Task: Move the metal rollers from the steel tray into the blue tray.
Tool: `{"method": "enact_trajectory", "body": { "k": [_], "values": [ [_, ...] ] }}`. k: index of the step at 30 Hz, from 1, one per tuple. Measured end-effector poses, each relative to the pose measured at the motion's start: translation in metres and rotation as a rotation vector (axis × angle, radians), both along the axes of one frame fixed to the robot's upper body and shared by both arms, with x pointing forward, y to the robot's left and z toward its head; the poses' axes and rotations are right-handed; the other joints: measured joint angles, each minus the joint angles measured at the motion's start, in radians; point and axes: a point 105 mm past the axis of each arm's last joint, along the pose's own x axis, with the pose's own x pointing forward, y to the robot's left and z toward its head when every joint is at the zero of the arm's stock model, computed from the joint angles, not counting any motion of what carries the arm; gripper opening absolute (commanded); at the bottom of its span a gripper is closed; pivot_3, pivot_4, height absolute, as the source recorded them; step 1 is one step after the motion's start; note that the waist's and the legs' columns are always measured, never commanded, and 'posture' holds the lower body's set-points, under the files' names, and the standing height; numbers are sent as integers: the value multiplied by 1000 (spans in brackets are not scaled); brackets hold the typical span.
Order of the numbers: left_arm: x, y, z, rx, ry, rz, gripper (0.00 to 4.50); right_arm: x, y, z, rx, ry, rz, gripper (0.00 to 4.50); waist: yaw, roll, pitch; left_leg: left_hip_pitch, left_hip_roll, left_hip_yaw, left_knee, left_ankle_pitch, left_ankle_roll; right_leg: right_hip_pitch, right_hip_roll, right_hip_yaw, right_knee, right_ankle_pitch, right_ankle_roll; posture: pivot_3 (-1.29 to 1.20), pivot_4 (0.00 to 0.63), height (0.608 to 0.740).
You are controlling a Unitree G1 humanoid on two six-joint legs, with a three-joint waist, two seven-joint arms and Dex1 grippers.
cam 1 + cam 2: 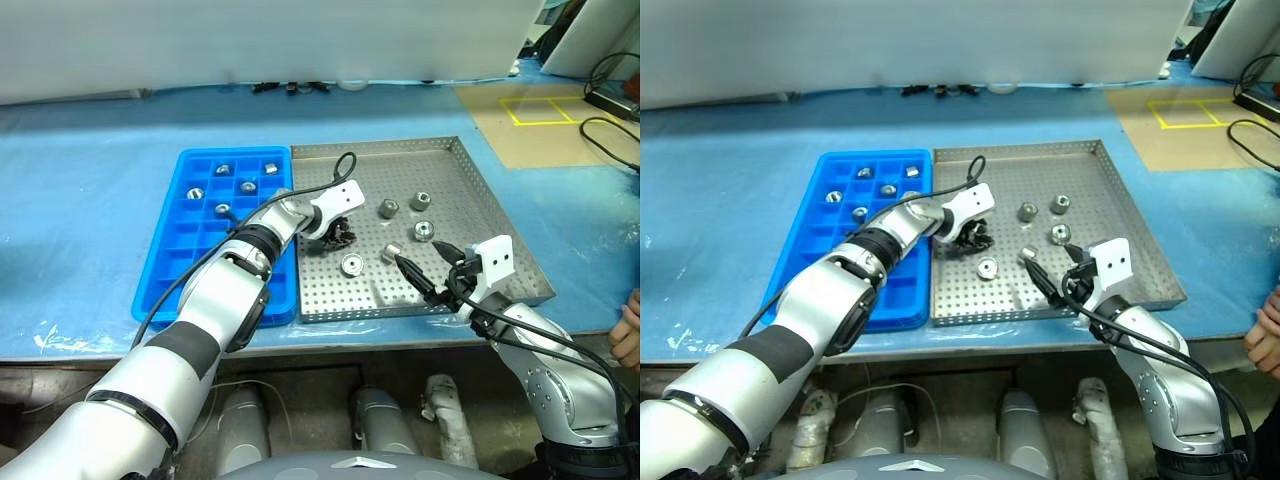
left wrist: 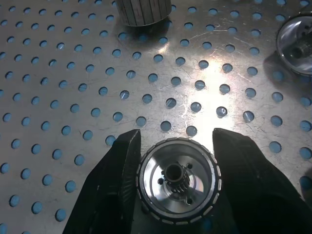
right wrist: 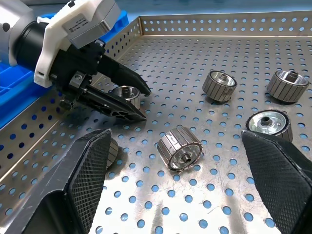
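Roller point(image 2: 178, 186) stands on end on the steel tray point(image 1: 470, 190), left of centre, pinched between both fingers point(image 2: 116, 185) of the left gripper point(image 1: 335, 236). Five further metal rollers point(image 1: 388, 209) lie loose from 2 to 5 o'clock of it. Right gripper point(image 1: 428, 270) spread wide, holding nothing, above the tray's near edge. Blue tray point(image 1: 165, 262) adjoins at 9 o'clock with rollers in its far compartments.

The bench point(image 1: 90, 230) has a light blue cover. On it the blue tray point(image 1: 170, 270) and the steel tray point(image 1: 490, 215) lie side by side, touching. A brown board point(image 1: 530, 130) with yellow tape lies at the far right corner.
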Motion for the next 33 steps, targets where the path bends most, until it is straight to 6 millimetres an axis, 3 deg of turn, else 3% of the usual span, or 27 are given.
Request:
{"method": "enact_trajectory", "body": {
  "k": [1, 11, 16, 25, 30, 33],
  "values": [
    [-1, 0, 0, -1, 1, -8, 1724, 0, 0, 0, 0, -2, 0, 4500, 0, 0, 0, 0, 0, 0, 0, 0, 0, 0, 0, 0, 0, 0, 0, -506, 150, 740],
    [-1, 6, 3, -10, 12, -30, 1724, 3, 5, 7, -2, -28, 27, 4500, -3, 0, 0, -1, 0, 0, -4, -1, 1, 0, 1, 0, -7, 0, -1, -482, 150, 740],
    [-4, 13, 18, -151, 99, -71, 1724, 7, 6, 10, -2, -38, 39, 4500, 0, 0, 0, -4, 0, 0, -6, -1, 2, 0, 0, -1, -11, 1, -1, -455, 150, 740],
    [1, 39, 95, -379, 18, -188, 1724, 17, 11, 13, 2, -52, 81, 4500, 11, 1, 0, -8, 1, 0, -6, -3, 4, -1, 0, -1, -13, 1, -1, -365, 150, 740],
    [-1, 66, 133, -476, -68, -227, 1724, 23, 20, 10, 1, -42, 136, 4500, 14, 1, 1, -7, 1, 0, -6, -3, 4, -1, -1, -2, -12, 1, -1, -284, 150, 740],
    [-11, 96, 146, -532, -133, -225, 1724, 30, 29, 14, 1, -54, 193, 4500, 13, 3, 1, -5, 2, 2, -7, -2, 3, -1, 0, -2, -11, 1, -2, -210, 150, 740]
  ]
}}
